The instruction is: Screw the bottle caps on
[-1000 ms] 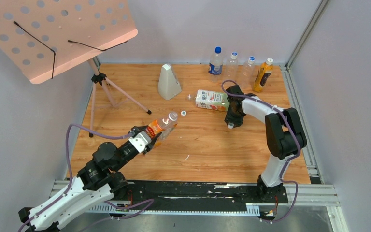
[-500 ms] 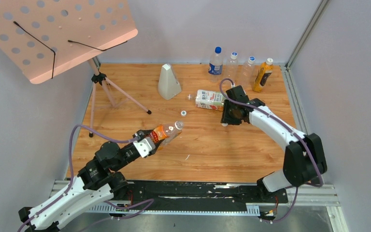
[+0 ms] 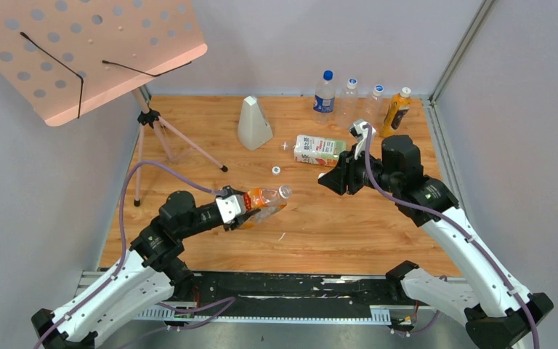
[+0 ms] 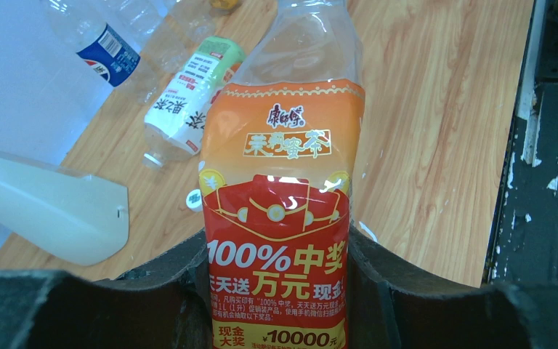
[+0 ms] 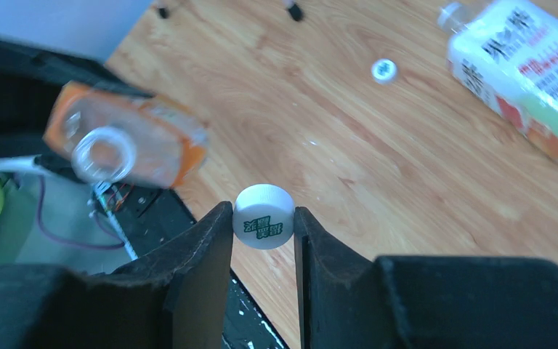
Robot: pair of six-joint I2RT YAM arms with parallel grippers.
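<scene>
Although neither bottle wears its cap yet, the work looks set up for the first joining, which I judge to be an early stage. On the wood-grain counter [image 3: 334, 225], the larger bottle [image 3: 318, 150] lies on its side just above the centre of the top view. Its neck points left and is open, and nothing grips it.

The smaller bottle [image 3: 264, 198] is lifted off the counter at lower centre. The left tool [image 3: 241, 207] clamps around its labelled body, and its bare mouth tilts toward the right of the frame. The right tool [image 3: 327, 179] hovers near that mouth but apart from it, pinching a white cap [image 5: 264, 217] by its rim between narrow fingers. A loose cap [image 3: 277, 171] sits on the counter between the two bottles.

What is left, as I read it, is to bring the held cap onto the mouth and twist it home, then do the whole sequence again for the lying bottle.

- **Counter:** smooth laminate with a pale orange grain.
- **Bottles:** both are thin clear plastic, glossy and lightly ribbed, and likely to flex under grip.
  - The larger has a green, white and orange sleeve.
  - The smaller has an orange and red sleeve with printed characters.
- **Caps:** small matte white discs; the held one carries green print on its face.
</scene>
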